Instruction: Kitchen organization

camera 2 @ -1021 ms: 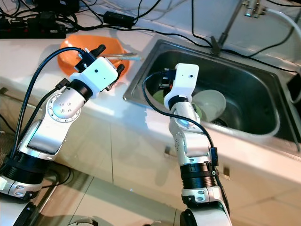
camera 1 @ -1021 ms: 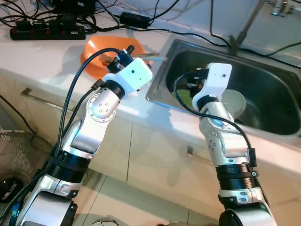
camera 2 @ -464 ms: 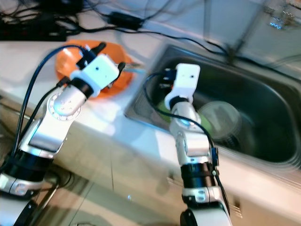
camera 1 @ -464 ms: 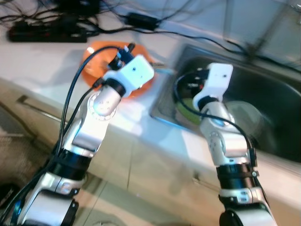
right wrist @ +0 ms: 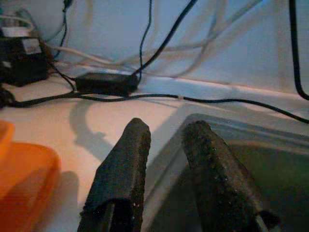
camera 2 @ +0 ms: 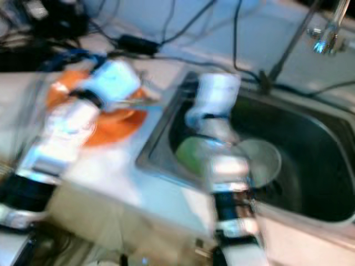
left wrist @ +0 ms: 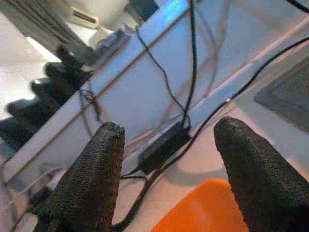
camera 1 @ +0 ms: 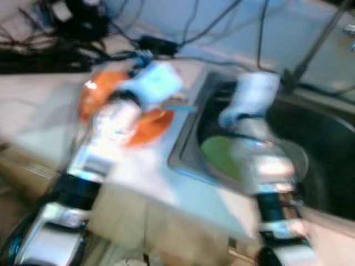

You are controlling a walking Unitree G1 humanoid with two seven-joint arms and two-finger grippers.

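Over the surface [camera 2: 119,166], both tools hang empty
Left tool [left wrist: 166,169] spread above orange bowl [left wrist: 205,208]; right tool [right wrist: 164,164] partly open at sink [camera 2: 302,166] rim

Both eye views are smeared by motion. The arms blur to pale streaks, and the orange bowl [camera 1: 145,123] lies partly hidden behind the left one. In the sink [camera 2: 310,166], a green item [camera 2: 191,155] and a pale dish [camera 2: 263,160] lack clear outlines.
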